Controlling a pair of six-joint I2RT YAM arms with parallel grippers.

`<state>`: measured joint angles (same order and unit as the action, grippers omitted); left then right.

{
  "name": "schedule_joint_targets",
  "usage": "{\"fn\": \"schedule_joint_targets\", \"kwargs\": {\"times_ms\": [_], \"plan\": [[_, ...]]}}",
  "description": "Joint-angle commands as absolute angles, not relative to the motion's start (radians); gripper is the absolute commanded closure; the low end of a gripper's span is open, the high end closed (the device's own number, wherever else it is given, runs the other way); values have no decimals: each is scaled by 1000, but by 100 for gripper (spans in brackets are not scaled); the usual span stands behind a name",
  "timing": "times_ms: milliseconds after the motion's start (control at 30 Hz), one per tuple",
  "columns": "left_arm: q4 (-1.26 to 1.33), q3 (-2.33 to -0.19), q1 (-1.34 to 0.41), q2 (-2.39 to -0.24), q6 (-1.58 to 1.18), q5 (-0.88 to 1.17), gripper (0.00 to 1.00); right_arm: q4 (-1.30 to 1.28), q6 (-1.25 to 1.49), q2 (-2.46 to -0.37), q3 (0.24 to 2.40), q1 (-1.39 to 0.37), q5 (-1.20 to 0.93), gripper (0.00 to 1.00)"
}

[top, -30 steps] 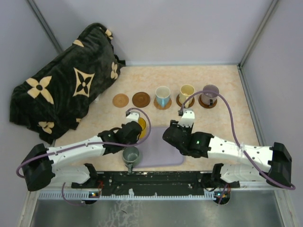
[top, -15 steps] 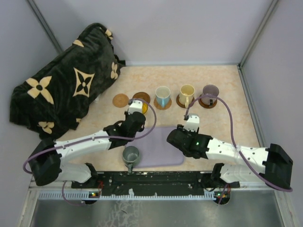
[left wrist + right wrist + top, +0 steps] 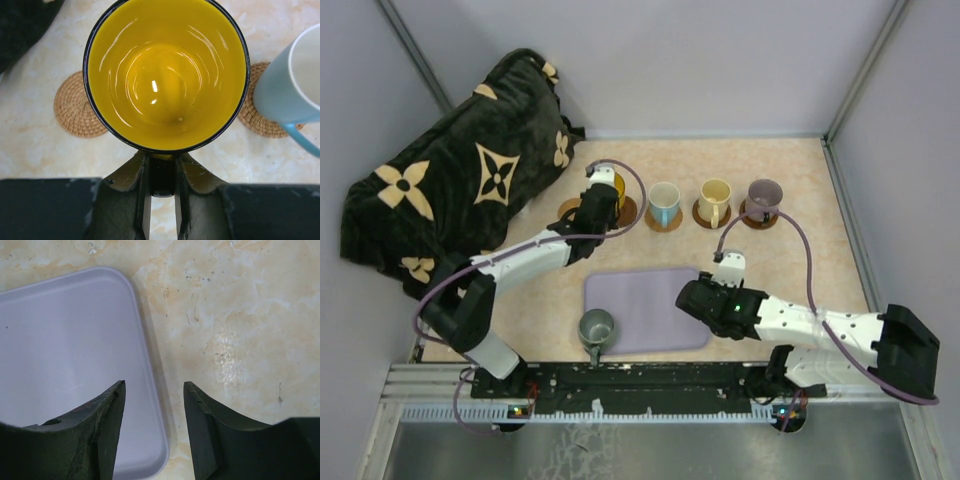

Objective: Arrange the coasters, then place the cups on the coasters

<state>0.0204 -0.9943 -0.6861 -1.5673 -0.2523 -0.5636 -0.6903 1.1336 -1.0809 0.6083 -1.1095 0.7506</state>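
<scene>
**A:** Which step is this?

**B:** Cups onto coasters. The left pincer (image 3: 162, 175) is nearly closed. It grips the near side of the yellow mug (image 3: 165, 75), by what looks like its handle, out at the far side of the counter (image 3: 840, 200).

**A:** Over which coaster?

**B:** The dark brown coaster (image 3: 628, 212), second from the left in the far row. From above only a sliver shows beside the arm, and in the wrist view the mug hides it. The tan coaster (image 3: 75, 112) just to its left is bare. To the right, the light blue mug (image 3: 664, 203), cream mug (image 3: 714, 197) and purple mug (image 3: 764, 193) each sit on a coaster.

**A:** Is the yellow one down yet?

**B:** Not yet. I'd judge it still several centimetres above the disc.

**A:** So what next?

**B:** Centre it and lower it straight, keeping clear of the light blue mug just to the right. Then open the pincer and draw back toward the near side without snagging the handle.

**A:** And the other arm?

**B:** The right pincer (image 3: 154, 385) is about half open and holds nothing. It hangs over the right edge of the lavender tray (image 3: 60, 350).

**A:** What's left after that?

**B:** The grey-green mug (image 3: 597, 327), standing near, at the tray's near left corner. It looks bound for the tan coaster.
</scene>
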Motion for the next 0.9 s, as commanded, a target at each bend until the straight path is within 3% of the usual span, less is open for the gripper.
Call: {"fn": "schedule_joint_targets", "kwargs": {"times_ms": [0,333,867], "plan": [[131,-1107,-663,-1638,-216,-493,100,-709,1198,-1045,612,-1106,775,50],[18,-1257,-634,-1811,-287,-427,100,-764,1209,-979,622,-1106,796,49],[-68,-1295,-629,-1846,-370,-477,100,-747,1185,-995,627,-1106,792,50]]}}
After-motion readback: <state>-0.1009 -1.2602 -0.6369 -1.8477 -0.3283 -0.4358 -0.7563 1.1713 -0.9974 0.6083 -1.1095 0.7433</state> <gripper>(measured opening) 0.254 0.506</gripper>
